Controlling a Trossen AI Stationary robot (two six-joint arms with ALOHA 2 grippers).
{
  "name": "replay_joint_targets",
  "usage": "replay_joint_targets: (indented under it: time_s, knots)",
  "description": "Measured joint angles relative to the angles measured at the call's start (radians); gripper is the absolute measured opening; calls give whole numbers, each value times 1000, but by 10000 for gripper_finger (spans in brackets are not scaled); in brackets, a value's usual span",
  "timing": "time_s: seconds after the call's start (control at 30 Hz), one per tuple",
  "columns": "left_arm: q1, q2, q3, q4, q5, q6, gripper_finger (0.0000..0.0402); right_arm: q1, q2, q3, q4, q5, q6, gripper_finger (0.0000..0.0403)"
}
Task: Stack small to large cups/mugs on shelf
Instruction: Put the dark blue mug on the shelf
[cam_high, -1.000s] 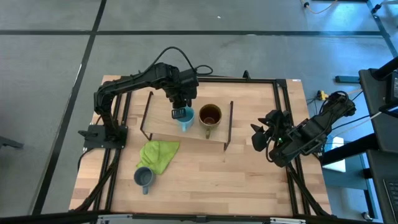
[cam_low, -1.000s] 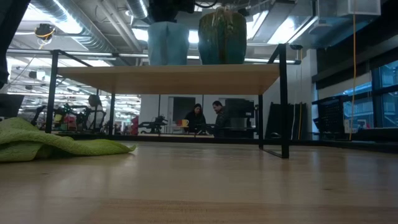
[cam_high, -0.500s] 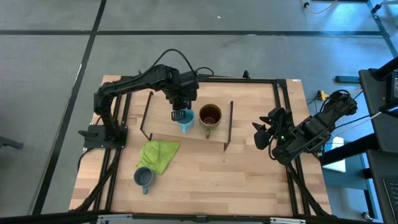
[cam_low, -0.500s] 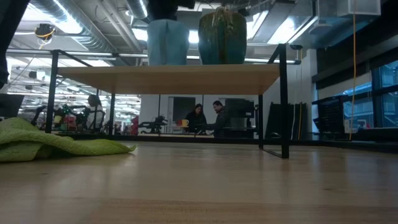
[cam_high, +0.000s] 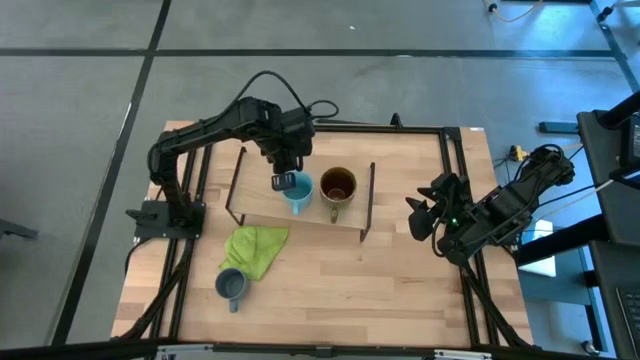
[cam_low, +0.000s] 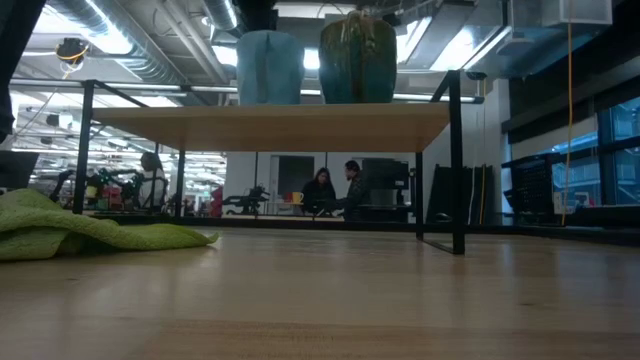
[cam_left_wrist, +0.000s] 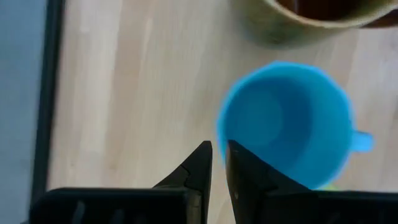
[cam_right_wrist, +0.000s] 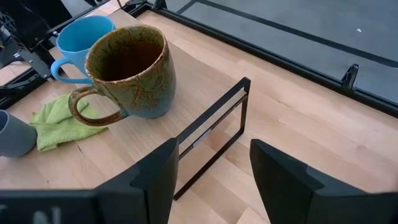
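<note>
The left gripper (cam_high: 284, 181) hangs over the shelf (cam_high: 262, 201), just above the rim of the light-blue mug (cam_high: 298, 190) on the side away from the olive-brown mug (cam_high: 337, 186). In the left wrist view its two dark fingers (cam_left_wrist: 198, 168) stand close together with only a thin slit between them, their tips beside the blue mug's rim (cam_left_wrist: 285, 124) and gripping nothing; whether a tip grazes the rim cannot be told. The light-blue mug stands upright on the shelf board with its handle pointing toward the table's front edge, and the olive-brown mug stands just beside it, also upright, its dark inside showing and its handle turned the same way. From the low view both mugs (cam_low: 270, 67) (cam_low: 358, 62) sit side by side on top of the board (cam_low: 270, 126), close but with a narrow gap between them. The small grey-blue mug (cam_high: 231, 286) is down on the table (cam_high: 400, 290), near the front left, next to the green cloth (cam_high: 254, 248), well apart from the shelf. The right gripper (cam_high: 420, 219) waits off to the right side of the table, its fingers (cam_right_wrist: 160, 171) spread wide and empty, facing the shelf's black rod leg (cam_right_wrist: 214, 134) and the olive-brown mug (cam_right_wrist: 130, 71).
</note>
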Motion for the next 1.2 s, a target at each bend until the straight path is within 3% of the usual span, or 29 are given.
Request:
replay_joint_targets:
  time_s: [0.1,0.2,0.4,0.57,0.7,0.9,1.07,1.2]
  knots:
    - [-46,-58,-17,-7,70,-7,41,0,0,0,0,-19,0,200]
    - [-116,-120,-16,-5,73,-73,41,0,0,0,0,-24,-4,200]
    - [-312,-242,-67,-2,57,-385,41,0,0,0,0,-18,-23,200]
    - [-568,-326,-312,3,-17,-635,41,0,0,0,0,-4,-41,200]
    - [-800,-375,-554,131,-119,-900,41,0,0,0,0,3,-43,200]
    - [-1050,-470,-741,223,-314,-1317,41,0,0,0,0,3,-44,200]
    - [-1179,-511,-922,300,-291,-1588,41,0,0,0,0,3,-43,200]
    - [-1260,-513,-1038,421,-295,-1721,41,0,0,0,0,-16,-42,200]
